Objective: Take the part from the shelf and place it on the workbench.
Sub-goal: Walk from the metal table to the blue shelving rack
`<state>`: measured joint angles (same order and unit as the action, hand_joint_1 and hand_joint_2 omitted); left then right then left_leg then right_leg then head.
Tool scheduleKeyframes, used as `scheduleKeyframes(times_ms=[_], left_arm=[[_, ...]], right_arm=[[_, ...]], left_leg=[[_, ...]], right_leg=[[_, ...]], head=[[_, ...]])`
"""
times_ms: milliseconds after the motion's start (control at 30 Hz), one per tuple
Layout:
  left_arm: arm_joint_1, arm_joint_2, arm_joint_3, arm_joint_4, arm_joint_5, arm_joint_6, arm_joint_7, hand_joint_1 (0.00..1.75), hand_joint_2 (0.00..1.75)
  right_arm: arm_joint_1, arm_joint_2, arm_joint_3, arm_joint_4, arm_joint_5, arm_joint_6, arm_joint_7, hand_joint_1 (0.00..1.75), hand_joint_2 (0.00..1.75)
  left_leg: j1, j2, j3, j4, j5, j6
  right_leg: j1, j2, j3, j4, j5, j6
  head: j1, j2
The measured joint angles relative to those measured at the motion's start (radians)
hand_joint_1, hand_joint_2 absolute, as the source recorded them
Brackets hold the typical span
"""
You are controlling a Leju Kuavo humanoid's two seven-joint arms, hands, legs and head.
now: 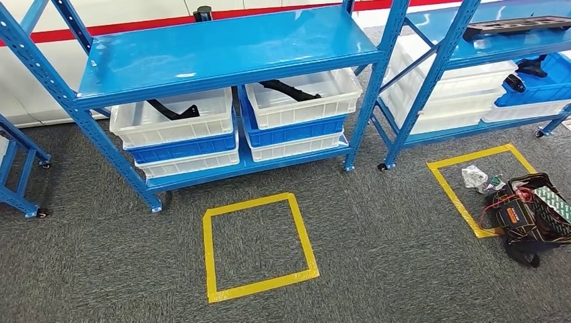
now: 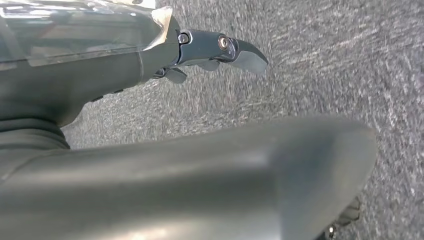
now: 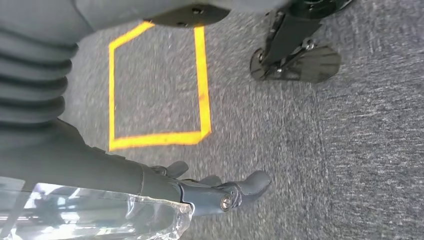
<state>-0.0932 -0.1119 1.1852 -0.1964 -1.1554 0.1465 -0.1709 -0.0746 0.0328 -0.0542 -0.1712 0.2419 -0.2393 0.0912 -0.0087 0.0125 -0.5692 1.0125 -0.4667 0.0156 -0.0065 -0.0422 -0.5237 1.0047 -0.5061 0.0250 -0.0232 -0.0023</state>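
Two black parts lie in white bins on the blue shelf's lower level: one part in the left bin, another part in the right bin. The bins sit on stacked blue and white bins. In the left wrist view my left hand hangs over grey carpet, fingers stretched out, holding nothing. My right hand also hangs over the carpet with its fingers apart and nothing in them, beside a yellow tape square.
A yellow tape square marks the carpet in front of the shelf. A second blue shelf at the right carries more bins and a long black part. A black tool bag lies on another tape square. A blue rack leg stands far left.
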Motion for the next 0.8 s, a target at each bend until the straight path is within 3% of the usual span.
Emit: scheduleKeyframes(times_ms=[67, 233, 400, 533, 667, 800], left_arm=[[0.000, 0.000, 0.000, 0.000, 0.003, 0.001, 0.000, 0.00, 0.00], [0.000, -0.003, 0.004, 0.000, 0.012, 0.008, 0.001, 0.00, 0.00], [0.000, -0.005, 0.007, 0.000, 0.017, 0.016, 0.003, 0.00, 0.00], [0.000, -0.007, 0.011, 0.000, 0.023, 0.025, 0.010, 0.00, 0.00], [0.000, -0.009, 0.014, 0.000, 0.012, 0.026, 0.025, 0.00, 0.00], [0.001, -0.010, 0.014, 0.000, 0.003, 0.026, 0.034, 0.00, 0.00]], right_arm=[[0.001, 0.001, -0.026, -0.001, -0.035, -0.008, -0.030, 0.00, 0.00], [-0.004, 0.004, -0.160, -0.007, -0.197, -0.026, -0.216, 0.00, 0.00], [-0.019, -0.005, -0.263, -0.014, -0.244, -0.053, -0.321, 0.00, 0.00], [-0.038, -0.010, -0.341, -0.032, -0.294, -0.048, -0.507, 0.00, 0.00], [-0.074, -0.005, -0.399, -0.098, -0.312, 0.059, -0.732, 0.00, 0.00], [-0.085, 0.034, -0.422, -0.330, -0.293, 0.259, -0.752, 0.00, 0.00]], left_leg=[[-0.002, 0.000, 0.000, 0.000, 0.000, 0.002], [-0.004, 0.000, -0.003, 0.001, 0.001, 0.007], [-0.004, 0.000, -0.003, 0.001, 0.002, 0.009], [-0.004, -0.001, -0.003, 0.001, 0.003, 0.011], [-0.003, -0.001, -0.003, 0.001, 0.004, 0.012], [-0.003, -0.001, -0.003, 0.001, 0.005, 0.012]], right_leg=[[-0.002, 0.000, 0.002, -0.002, 0.002, 0.004], [-0.004, 0.000, 0.006, -0.004, 0.005, 0.010], [-0.005, 0.000, 0.006, -0.004, 0.006, 0.011], [-0.004, 0.000, 0.007, -0.003, 0.006, 0.012], [-0.003, 0.000, 0.007, -0.003, 0.007, 0.012], [-0.003, 0.000, 0.007, -0.003, 0.007, 0.013]], head=[[0.000, 0.000], [0.000, 0.000], [0.000, 0.000], [0.000, 0.000], [0.000, 0.000], [0.000, 0.000]])
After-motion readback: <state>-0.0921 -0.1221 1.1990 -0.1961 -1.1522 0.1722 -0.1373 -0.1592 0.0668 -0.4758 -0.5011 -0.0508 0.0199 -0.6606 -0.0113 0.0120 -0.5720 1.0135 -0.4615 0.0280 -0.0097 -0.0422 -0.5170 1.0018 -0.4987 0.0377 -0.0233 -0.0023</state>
